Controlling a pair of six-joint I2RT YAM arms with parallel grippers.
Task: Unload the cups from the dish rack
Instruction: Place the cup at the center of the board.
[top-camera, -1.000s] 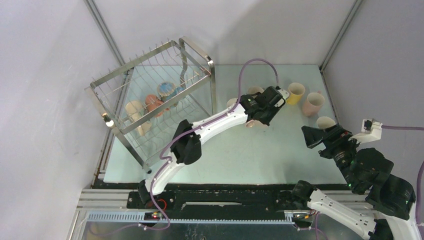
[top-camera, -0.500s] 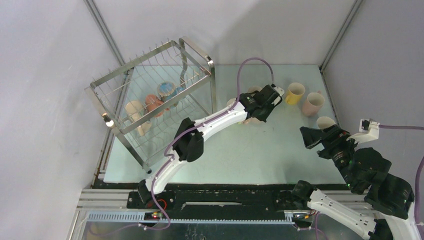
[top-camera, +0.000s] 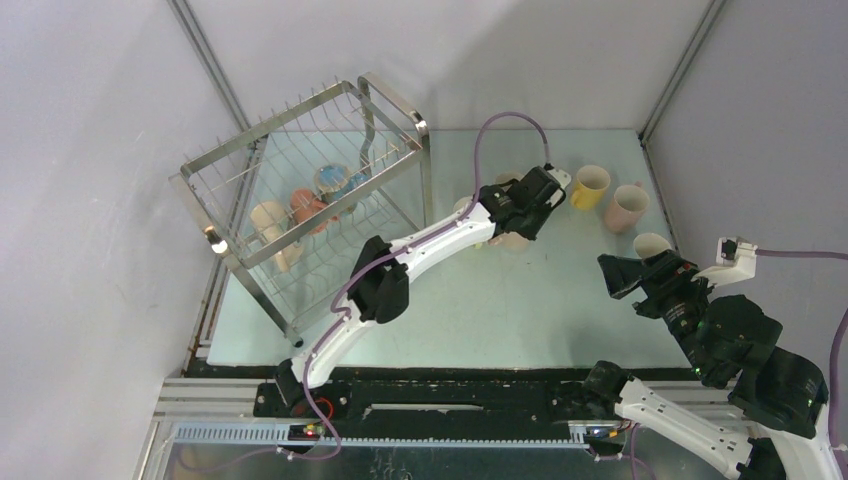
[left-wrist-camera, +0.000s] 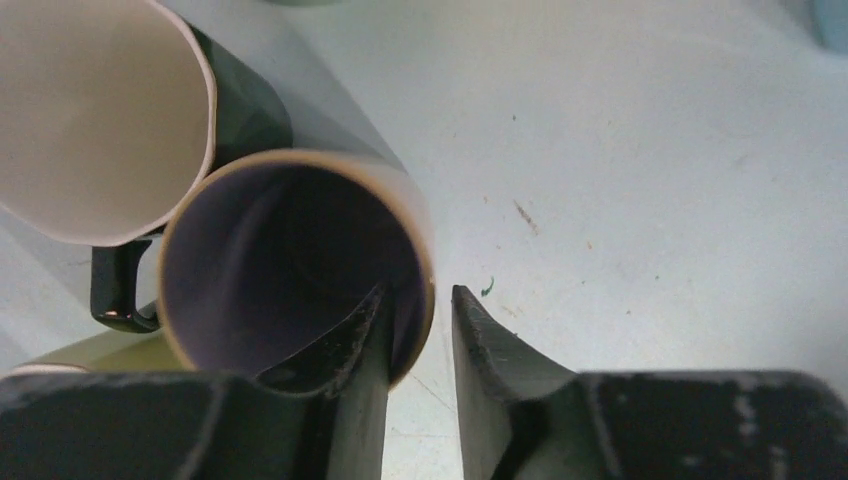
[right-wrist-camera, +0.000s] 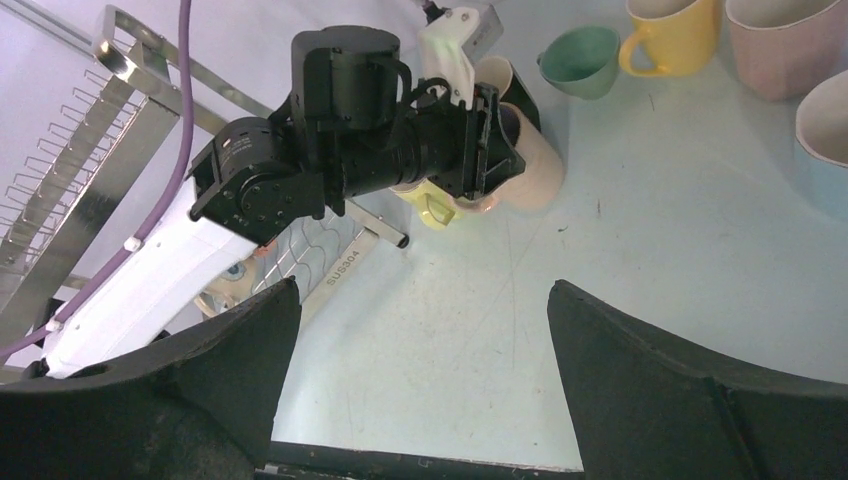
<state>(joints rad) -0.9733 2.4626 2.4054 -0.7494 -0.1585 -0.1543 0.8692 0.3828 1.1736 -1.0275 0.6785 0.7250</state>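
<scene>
The steel dish rack (top-camera: 392, 98) stands at the far left and holds a beige cup (top-camera: 268, 222), an orange-red cup (top-camera: 308, 207) and a light blue cup (top-camera: 335, 180). My left gripper (top-camera: 520, 222) is at mid-table over a beige mug (left-wrist-camera: 290, 250) that stands upright. One finger is inside the mug, the other outside, with a small gap to the wall. A black mug (left-wrist-camera: 245, 100) touches the beige one, and a lime mug (right-wrist-camera: 430, 210) is beside it. My right gripper (right-wrist-camera: 422, 290) is open and empty above the table's right side.
A green mug (right-wrist-camera: 580, 60), a yellow mug (top-camera: 590, 185), a pink mug (top-camera: 627, 208) and a light blue mug (top-camera: 650, 243) stand at the far right. The rack's foot rail (right-wrist-camera: 345, 265) lies left of my right gripper. Enclosure walls ring the table.
My left gripper has moved a little and come down slightly, and has begun to open over the beige mug. The right arm has barely shifted.
</scene>
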